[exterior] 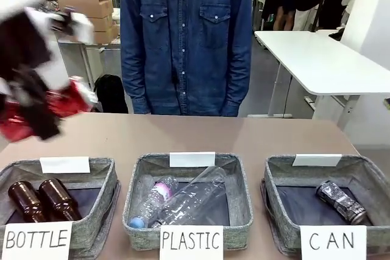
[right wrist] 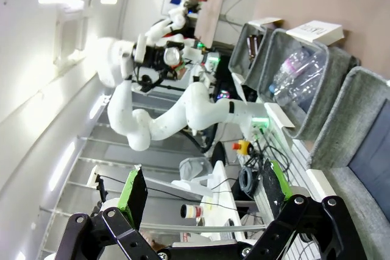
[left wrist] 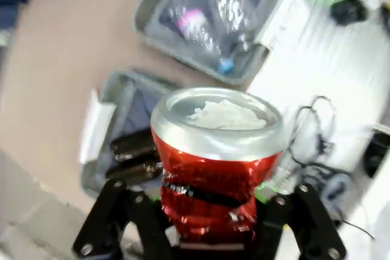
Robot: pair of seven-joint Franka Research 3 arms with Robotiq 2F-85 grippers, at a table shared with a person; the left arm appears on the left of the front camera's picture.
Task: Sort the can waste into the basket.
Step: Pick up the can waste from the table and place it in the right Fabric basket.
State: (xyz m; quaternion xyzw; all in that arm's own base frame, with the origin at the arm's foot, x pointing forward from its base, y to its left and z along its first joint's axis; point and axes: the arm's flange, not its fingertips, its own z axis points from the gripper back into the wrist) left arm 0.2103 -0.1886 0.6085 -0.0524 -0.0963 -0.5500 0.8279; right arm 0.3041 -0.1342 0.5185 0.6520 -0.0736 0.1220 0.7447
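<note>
Left gripper (left wrist: pixel 210 211) clamped on the crushed red can (left wrist: pixel 213 162), fingers squeezing it from both sides, silver top facing the camera with some white crumpled stuff sitting in the top. Up front, same gripper (exterior: pixel 36 108) just a motion-blurred black and red smear, high over the table's left side above the BOTTLE basket (exterior: pixel 97 202). Below the can in the left wrist view, that basket (left wrist: pixel 109 132) with two brown glass bottles (left wrist: pixel 134 156) inside, and the PLASTIC basket (left wrist: pixel 183 22) beyond with clear plastic bottles (left wrist: pixel 207 22). Right gripper (right wrist: pixel 201 193) spread wide, nothing between the green pads (right wrist: pixel 133 194), hanging next to a grey basket wall (right wrist: pixel 359 120); left arm (right wrist: pixel 158 83) raised in the distance. Silver-and-black can (exterior: pixel 340 201) already lying on its side on the dark bottom of the CAN basket (exterior: pixel 277 202), far right of the row, well apart from the red one. Person in a denim shirt (exterior: pixel 186 35) standing at the far edge of the brown table (exterior: pixel 183 135).
</note>
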